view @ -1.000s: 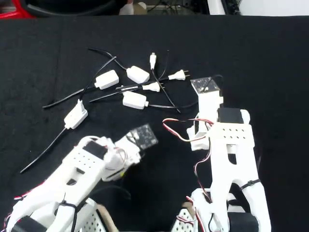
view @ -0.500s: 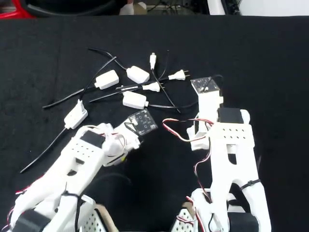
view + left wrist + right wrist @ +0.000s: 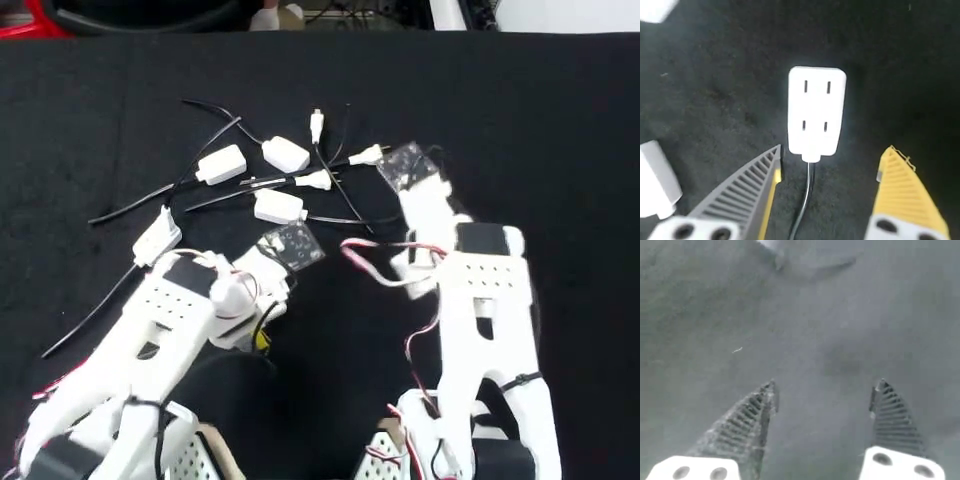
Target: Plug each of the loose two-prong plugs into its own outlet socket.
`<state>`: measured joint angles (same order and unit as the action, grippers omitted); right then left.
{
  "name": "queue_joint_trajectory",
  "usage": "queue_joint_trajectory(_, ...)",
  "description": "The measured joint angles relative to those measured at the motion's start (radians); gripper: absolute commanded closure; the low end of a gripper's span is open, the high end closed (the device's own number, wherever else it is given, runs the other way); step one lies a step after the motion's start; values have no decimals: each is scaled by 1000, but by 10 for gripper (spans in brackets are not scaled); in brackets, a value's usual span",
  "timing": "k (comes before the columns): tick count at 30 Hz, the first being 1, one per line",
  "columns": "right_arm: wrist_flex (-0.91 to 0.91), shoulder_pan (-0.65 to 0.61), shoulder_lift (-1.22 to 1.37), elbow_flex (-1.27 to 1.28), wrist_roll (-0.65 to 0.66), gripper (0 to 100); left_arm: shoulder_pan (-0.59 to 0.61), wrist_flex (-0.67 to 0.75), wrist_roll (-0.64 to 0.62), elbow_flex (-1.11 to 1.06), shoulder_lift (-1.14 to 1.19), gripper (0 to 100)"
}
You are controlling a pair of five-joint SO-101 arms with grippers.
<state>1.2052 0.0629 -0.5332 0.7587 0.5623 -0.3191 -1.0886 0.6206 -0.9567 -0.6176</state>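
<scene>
On the surface (image 3: 560, 120), far of both arms: tangle of white sockets and two-prong plugs on black cords, only the leftmost pair mated yet
Left gripper (image 3: 834, 148): released, fingers spread wide, nothing in them
Outlet socket (image 3: 816, 111): flat on the surface, slots up, dead ahead of the left gripper, just past its fingertips; cord (image 3: 807, 200) leaves the near end and runs back between the fingers
Socket axis: long axis in line with the gripper's reach; fingers straddle its width and would close on the long sides
Right gripper (image 3: 826, 384): released too, hovering over bare surface
Nearest plug (image 3: 368, 154): just left of the right gripper in the high view, long axis left-right, at the tangle's right edge
Call: left arm nearer the socket, right arm nearer that plug; looks like socket grab first, plug brought in from the right
Risk: crossed cords may drag neighbours
</scene>
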Motion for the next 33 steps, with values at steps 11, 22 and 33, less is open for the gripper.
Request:
queue_joint_trajectory(11, -238, 57, 250, -199, 434, 702, 189, -236, -157, -61, -560, 700)
queue_joint_trajectory(22, -210, -58, 957, -816, 546, 705, 382, -219, -138, -388, -1071, 698)
queue_joint_trajectory(33, 107, -129, 1453, -1564, 644, 705, 422, -210, -112, -635, -1197, 697)
